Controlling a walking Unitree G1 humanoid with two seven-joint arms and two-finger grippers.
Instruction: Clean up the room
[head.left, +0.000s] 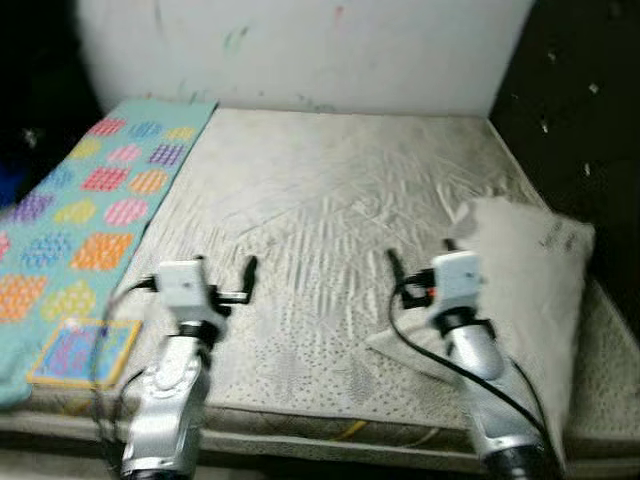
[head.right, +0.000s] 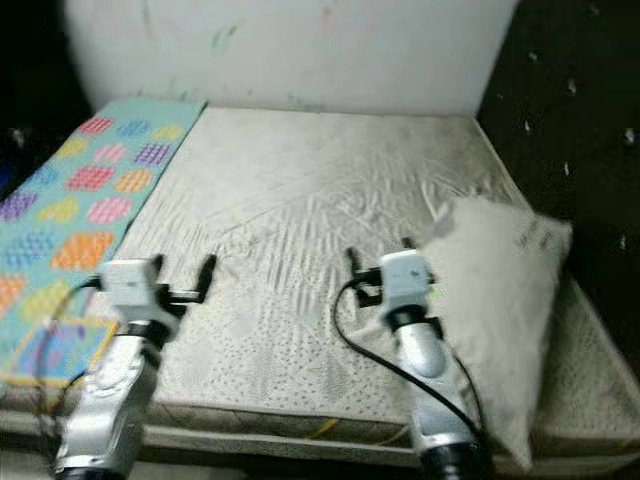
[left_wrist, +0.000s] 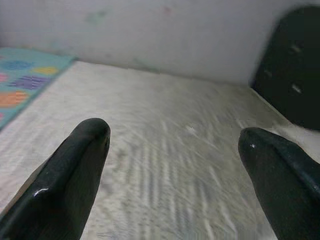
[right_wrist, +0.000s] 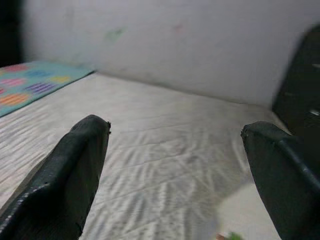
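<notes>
Both grippers hover well above the near edge of a bare mattress (head.left: 320, 200), each with its two black fingers spread wide and nothing between them. Seen from the head camera, the left gripper (head.left: 238, 285) sits at about 8 o'clock in the scene, its silver arm rising from the near edge, and its wrist view looks between its fingers (left_wrist: 75, 170) across the rumpled grey-white ticking toward the pale wall (head.left: 300, 50) at 12 o'clock. At about 5 o'clock the right gripper (head.left: 420, 268) is held just beside a pale pillow (head.left: 525, 290), which lies tilted along the mattress's edge at 3 to 4 o'clock, near the dark tufted headboard (head.left: 580, 120) at 2 o'clock; whether the gripper touches the pillow cannot be told. A black cable (head.left: 430, 350) loops from the right wrist down along the arm. Along the mattress's other side, from 7 to 10 o'clock, lies a teal blanket (head.left: 90, 200) patterned with coloured patches in pink, orange, yellow and purple, its near end carrying a small colourful picture book (head.left: 85, 352) just beside the left arm. The right wrist view shows the same mattress, the blanket far off to one side, and its own fingers (right_wrist: 70, 175) well apart.
</notes>
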